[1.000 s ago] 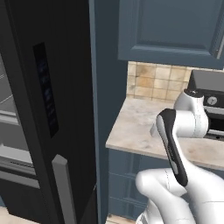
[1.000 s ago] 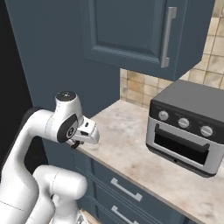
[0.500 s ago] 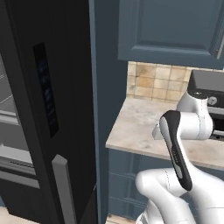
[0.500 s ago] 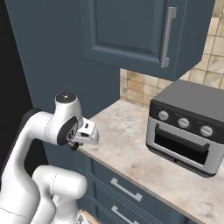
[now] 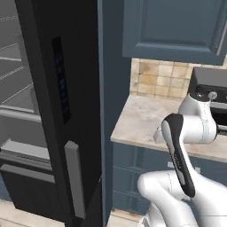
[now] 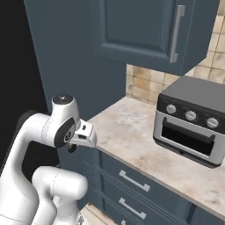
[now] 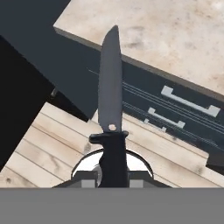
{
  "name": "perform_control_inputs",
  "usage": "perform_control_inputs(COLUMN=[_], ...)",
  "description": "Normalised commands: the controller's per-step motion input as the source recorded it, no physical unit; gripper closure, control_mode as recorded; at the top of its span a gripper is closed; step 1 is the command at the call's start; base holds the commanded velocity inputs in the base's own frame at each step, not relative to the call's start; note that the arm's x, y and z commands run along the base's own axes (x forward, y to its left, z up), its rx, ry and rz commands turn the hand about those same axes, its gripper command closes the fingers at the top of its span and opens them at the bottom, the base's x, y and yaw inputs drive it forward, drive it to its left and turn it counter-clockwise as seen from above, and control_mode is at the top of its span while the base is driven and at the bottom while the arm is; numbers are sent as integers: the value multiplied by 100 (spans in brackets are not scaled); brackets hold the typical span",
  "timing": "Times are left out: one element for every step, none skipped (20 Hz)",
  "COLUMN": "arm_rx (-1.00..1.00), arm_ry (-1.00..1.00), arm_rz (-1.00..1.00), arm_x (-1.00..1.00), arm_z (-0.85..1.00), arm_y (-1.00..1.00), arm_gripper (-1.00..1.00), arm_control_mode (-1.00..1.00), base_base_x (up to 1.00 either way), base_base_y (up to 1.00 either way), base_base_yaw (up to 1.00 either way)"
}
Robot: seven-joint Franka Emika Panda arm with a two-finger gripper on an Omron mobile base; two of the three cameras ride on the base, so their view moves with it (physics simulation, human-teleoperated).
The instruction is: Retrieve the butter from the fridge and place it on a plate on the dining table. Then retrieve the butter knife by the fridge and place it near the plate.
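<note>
Pinching small all-dark butter knife (image 7: 110, 109) by handle, two-finger gripper (image 7: 113, 171) now drawn back off beige marbled counter (image 6: 132, 136); table delivery next.

Showing all-dark, near-black on the butter knife (image 7: 110, 105), with one pale rivet dot by the guard. Presenting black on the fridge (image 5: 75, 111) door, with a grey bar handle (image 5: 74, 177), a dark display strip and a pale grey interior. Reading blue-grey across the cabinets (image 6: 132, 30) and drawers (image 6: 132, 184), with light grey pulls. Carrying beige marbling on the counter (image 6: 132, 132). Displaying tan and cream tiles (image 5: 155, 80). Appearing grey and black on the toaster oven (image 6: 193, 118). Showing pale wood planks on the floor (image 7: 48, 144).
</note>
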Motion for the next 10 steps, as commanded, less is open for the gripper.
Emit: perform_control_inputs(arm_rx=[0,0,0,0,0,0,0,0,0,0], arm_ry=[0,0,0,0,0,0,0,0,0,0], arm_rz=[0,0,0,0,0,0,0,0,0,0], arm_x=[0,0,0,0,0,0,0,0,0,0], arm_z=[0,0,0,0,0,0,0,0,0,0], arm_y=[0,0,0,0,0,0,0,0,0,0], arm_gripper=[100,100,100,100,100,100,100,100,100,100], arm_control_mode=[100,100,100,100,100,100,100,100,100,100], base_base_x=[-79,-88,-90,-82,-62,-49,-31,-10,-26,-34], base_base_y=[21,13,4,0,-4,0,-10,-31,-28,-33], base_base_yaw=[0,0,3,8,21,30,39,46,49,52])
